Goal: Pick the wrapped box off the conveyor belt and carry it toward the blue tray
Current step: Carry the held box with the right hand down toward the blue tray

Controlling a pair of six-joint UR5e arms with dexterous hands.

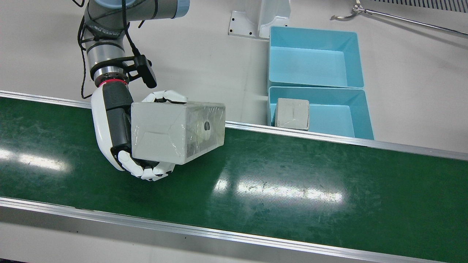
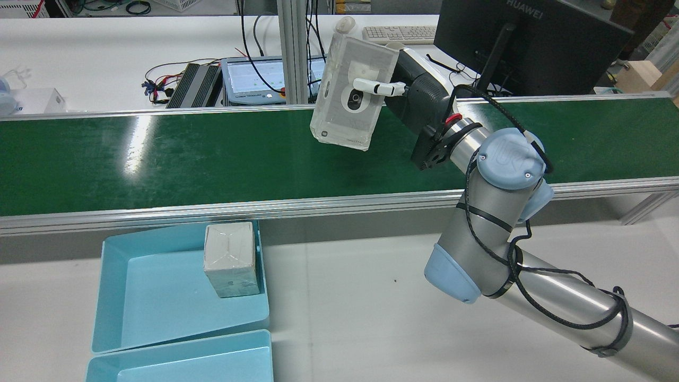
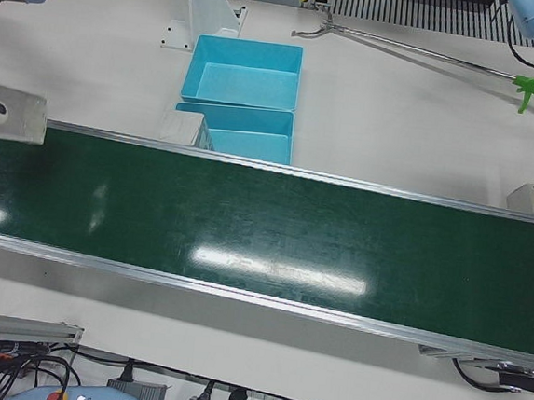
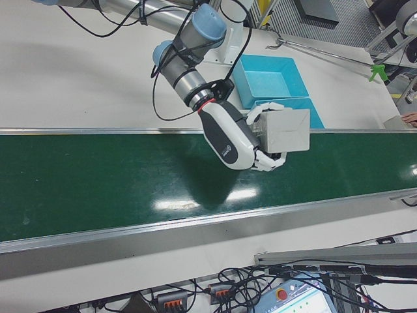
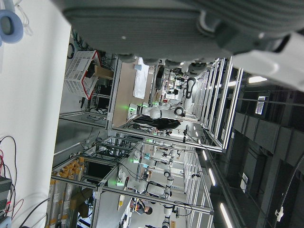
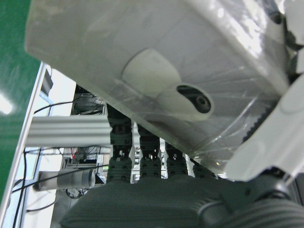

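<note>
Wrapped box: the wrapped box [image 1: 178,132] is held in the air above the green conveyor belt [image 1: 292,182], clear of it by the look of the rear view; it is well apart from the trays.
Right hand: the right hand [image 1: 120,135] clamps the box from the side, fingers [image 1: 166,96] curled over one long edge and others under the opposite edge, so the box juts out sideways from the palm. That grip probably leaves the far end free to go into a tray first.
Blue tray: two blue trays stand on the desk [image 1: 204,54] just beyond the belt's far rail; the nearer blue tray [image 1: 360,117] already holds a smaller wrapped box [image 1: 292,114] against its wall, the farther tray [image 1: 314,58] looks bare.
Left hand: only its own camera shows the left hand [image 5: 190,19], as a dark blurred mass at the edge of the view; whether its fingers are spread or closed cannot be told.
Rear view: a fingertip pressed across the box's clear face, and the printed round mark beneath the wrap.
Right hand view only: the box's underside resting on the dark finger pads.
Left-front and right-front views: a green-handled reach tool [image 3: 429,57] lying on the desk.
</note>
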